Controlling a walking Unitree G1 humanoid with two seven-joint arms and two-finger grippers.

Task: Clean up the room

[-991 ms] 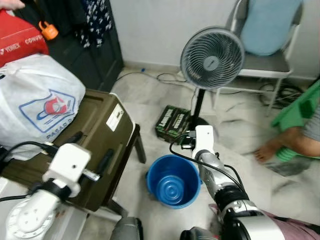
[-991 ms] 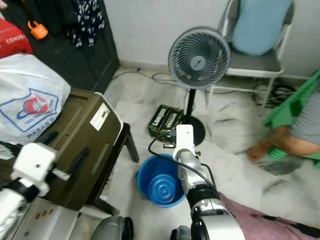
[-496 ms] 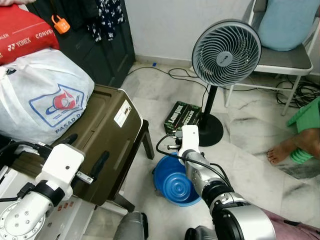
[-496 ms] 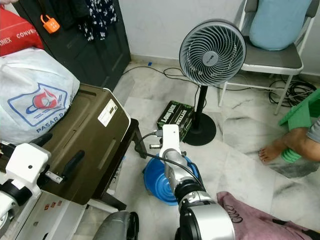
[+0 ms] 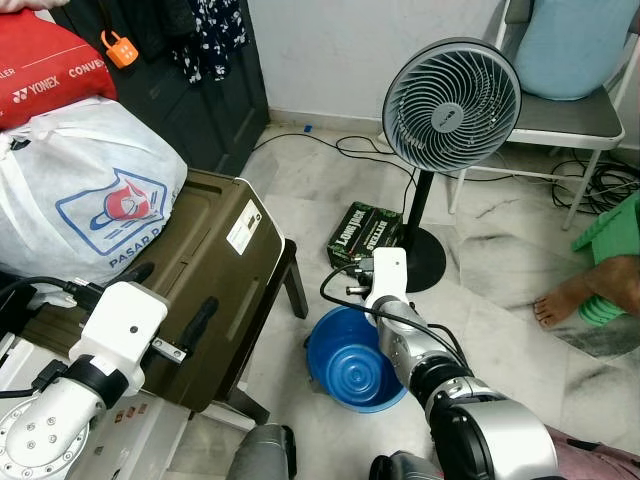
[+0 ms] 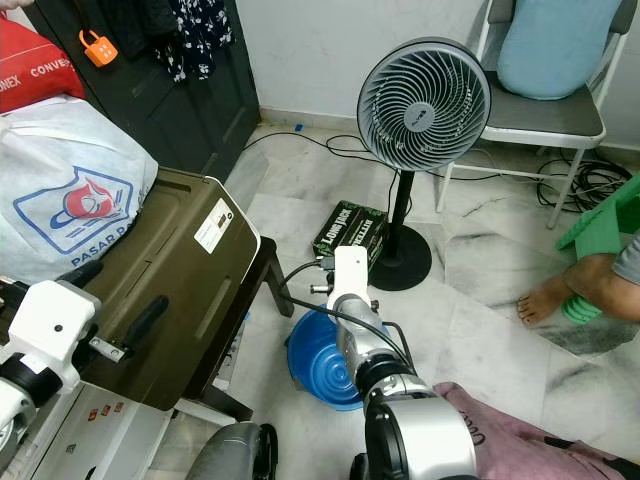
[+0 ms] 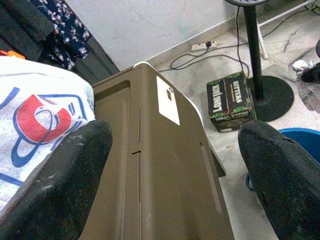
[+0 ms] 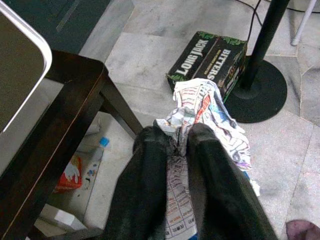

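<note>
- My right pincer is clamped on a crumpled newspaper wad; the arm reaches forward and down, holding the wad above the blue bucket on the floor.
- My left pincer stands wide apart, gripping nothing, over the olive case on the dark worktop.
- Nearby I note a standing fan, a green carton beside its base, a white plastic bag, and a person's foot.
</note>
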